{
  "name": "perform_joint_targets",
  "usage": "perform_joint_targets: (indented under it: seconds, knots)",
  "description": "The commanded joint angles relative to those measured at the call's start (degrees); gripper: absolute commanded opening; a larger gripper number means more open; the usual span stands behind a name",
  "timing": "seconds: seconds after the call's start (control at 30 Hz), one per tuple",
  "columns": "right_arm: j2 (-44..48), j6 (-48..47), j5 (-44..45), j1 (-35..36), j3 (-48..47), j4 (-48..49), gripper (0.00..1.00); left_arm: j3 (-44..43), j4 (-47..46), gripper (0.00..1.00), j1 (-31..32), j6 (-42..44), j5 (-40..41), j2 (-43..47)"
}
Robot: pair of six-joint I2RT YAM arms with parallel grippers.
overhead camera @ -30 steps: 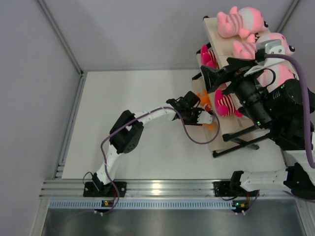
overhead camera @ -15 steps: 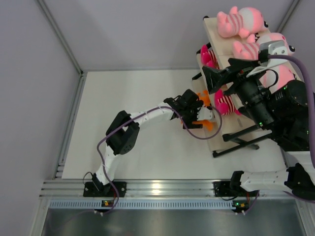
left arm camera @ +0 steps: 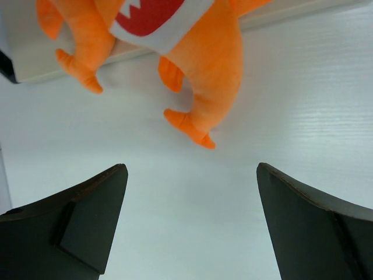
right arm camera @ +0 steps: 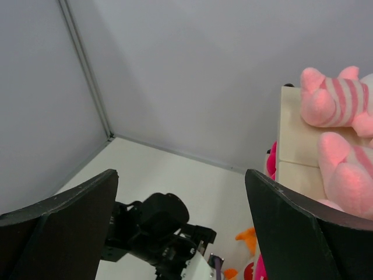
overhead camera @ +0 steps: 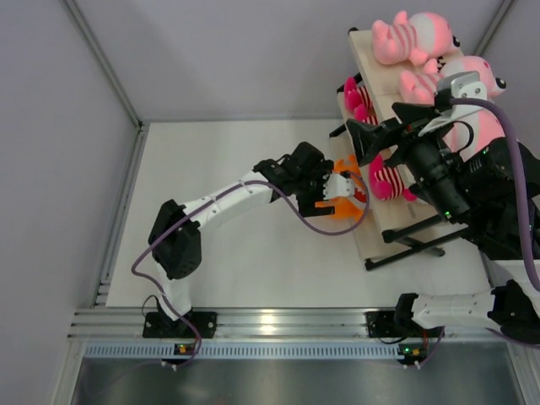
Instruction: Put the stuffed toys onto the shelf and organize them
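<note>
Left gripper (left arm camera: 189, 175) is wide open and empty, pointing at the orange toy (left arm camera: 192, 52) just ahead of it. The toy lies at the front edge of the shelf (overhead camera: 364, 51), on the lowest board, with its legs hanging over the white table (overhead camera: 236, 169). Whether its body is fully on the board can't be told. Right gripper (right arm camera: 180, 175) is also spread and empty, held high near the top board, where the pink striped toys (right arm camera: 335, 102) already lie.

The step looks like seating the orange toy on the bottom tier. The next move probably calls for pulling the left gripper back and leaving the toy on the board.
</note>
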State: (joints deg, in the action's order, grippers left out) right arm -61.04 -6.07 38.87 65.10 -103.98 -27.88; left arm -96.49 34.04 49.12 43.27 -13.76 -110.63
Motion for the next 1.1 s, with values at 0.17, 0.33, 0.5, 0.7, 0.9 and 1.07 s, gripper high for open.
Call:
perform_joint_targets:
  seconds: [0.17,0.33,0.5,0.7,0.9,1.07]
  knots:
    - [-2.6,-4.13,-4.5,0.55,-3.42,-7.09,0.91,9.38,7.09,0.99,-1.93,-6.96,6.28,15.17]
    - [-8.48,-6.76,-5.65,0.55,-3.42,-12.02,0.96,13.16,13.15,0.98,-9.21,-13.55,12.87,24.74]
    - [-17.08,-4.93,-5.99,-0.85,-1.23,-18.52,0.96,20.18,15.44,0.99,-24.41,-21.02,12.26,35.63]
    - [-23.86,-0.09,-15.05,-9.54,8.43,-16.34,0.92,31.26,15.35,0.99,-28.9,-24.28,11.49,42.95]
    - [-37.38,2.19,-12.16,-13.51,13.28,-14.05,0.94,33.56,15.18,0.99,-38.13,-25.51,8.93,44.88]
    - [-45.21,5.62,-11.89,-18.16,14.33,-11.86,0.96,34.08,15.35,0.99,-38.84,-25.6,6.55,45.76]
